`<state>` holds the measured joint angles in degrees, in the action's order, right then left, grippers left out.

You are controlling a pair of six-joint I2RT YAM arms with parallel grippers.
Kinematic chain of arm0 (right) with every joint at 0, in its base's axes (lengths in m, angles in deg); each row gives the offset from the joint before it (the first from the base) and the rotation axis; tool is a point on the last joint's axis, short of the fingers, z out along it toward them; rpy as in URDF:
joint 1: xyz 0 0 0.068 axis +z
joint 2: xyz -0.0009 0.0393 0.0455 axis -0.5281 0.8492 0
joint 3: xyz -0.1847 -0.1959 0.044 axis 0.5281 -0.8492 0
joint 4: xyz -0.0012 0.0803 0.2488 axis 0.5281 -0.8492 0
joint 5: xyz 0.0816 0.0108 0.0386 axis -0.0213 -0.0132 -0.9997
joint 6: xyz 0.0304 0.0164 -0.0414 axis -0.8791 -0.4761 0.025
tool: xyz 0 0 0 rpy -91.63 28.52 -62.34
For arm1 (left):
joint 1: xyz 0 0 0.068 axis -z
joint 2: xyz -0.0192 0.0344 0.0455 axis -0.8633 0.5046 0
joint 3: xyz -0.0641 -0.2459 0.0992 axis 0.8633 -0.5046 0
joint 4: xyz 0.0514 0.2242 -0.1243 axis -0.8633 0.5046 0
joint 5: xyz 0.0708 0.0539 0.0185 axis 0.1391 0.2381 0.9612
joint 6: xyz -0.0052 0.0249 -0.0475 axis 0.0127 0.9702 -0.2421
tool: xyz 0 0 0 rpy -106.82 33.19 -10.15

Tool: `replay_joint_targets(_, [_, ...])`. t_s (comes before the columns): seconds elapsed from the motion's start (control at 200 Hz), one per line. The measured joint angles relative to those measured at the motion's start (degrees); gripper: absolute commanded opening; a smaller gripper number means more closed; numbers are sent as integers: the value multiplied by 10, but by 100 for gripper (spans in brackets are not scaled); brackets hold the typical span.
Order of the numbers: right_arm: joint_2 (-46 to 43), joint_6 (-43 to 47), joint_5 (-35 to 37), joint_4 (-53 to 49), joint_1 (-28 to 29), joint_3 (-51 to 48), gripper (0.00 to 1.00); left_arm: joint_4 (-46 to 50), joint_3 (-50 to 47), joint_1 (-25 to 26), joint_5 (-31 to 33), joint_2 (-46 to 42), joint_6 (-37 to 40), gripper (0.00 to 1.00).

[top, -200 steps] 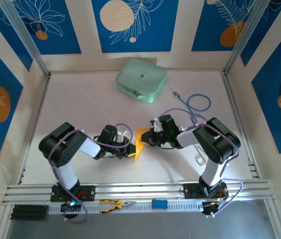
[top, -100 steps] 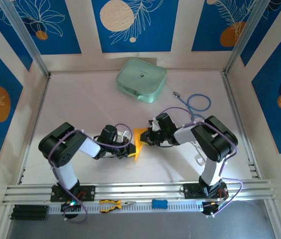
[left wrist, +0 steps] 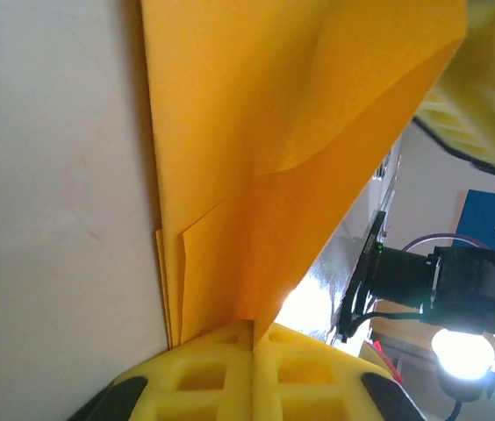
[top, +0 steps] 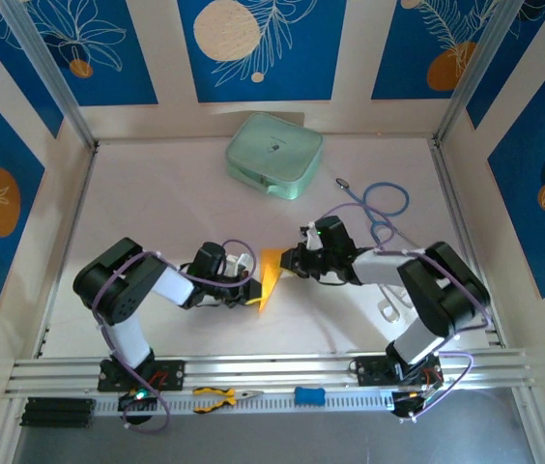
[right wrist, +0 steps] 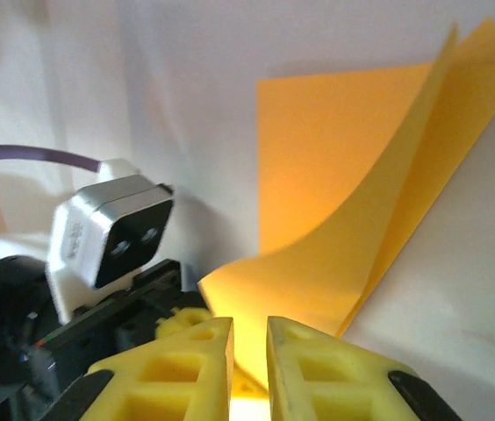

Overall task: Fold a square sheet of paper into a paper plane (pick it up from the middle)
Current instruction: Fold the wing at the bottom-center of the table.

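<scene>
In the left wrist view the top edge cuts off the sheet of paper (left wrist: 256,175), and its lower end vanishes into the closed seam of the left end effector (left wrist: 254,338), whose pads (left wrist: 204,377) run off the bottom. In the right wrist view the right end effector (right wrist: 249,329) hides the sheet's near edge, and we cannot tell whether its narrow gap pinches the paper. From above, we find the folds too small to make out.

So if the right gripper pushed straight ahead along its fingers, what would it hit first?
The folded orange-yellow paper, right at the fingertips of the right gripper. Behind it comes the left gripper, shut on the same paper; the depth between them is unclear.
</scene>
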<state>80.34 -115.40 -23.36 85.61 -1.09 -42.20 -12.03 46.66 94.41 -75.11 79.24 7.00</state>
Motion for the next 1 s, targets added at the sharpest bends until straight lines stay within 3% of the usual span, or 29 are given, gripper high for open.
replay_joint_targets(0.19, [-69, 9, 2, -8, -10, -50, 19, 7, 3, -4, -20, 3, 15, 0])
replay_joint_targets(0.375, [-71, 26, -13, -12, -4, -56, 17, -16, 3, -4, -39, 18, 12, 0])
replay_joint_targets(1.0, [105, 51, -58, 10, 14, 49, 14, -98, -16, -4, -14, 33, -72, 0])
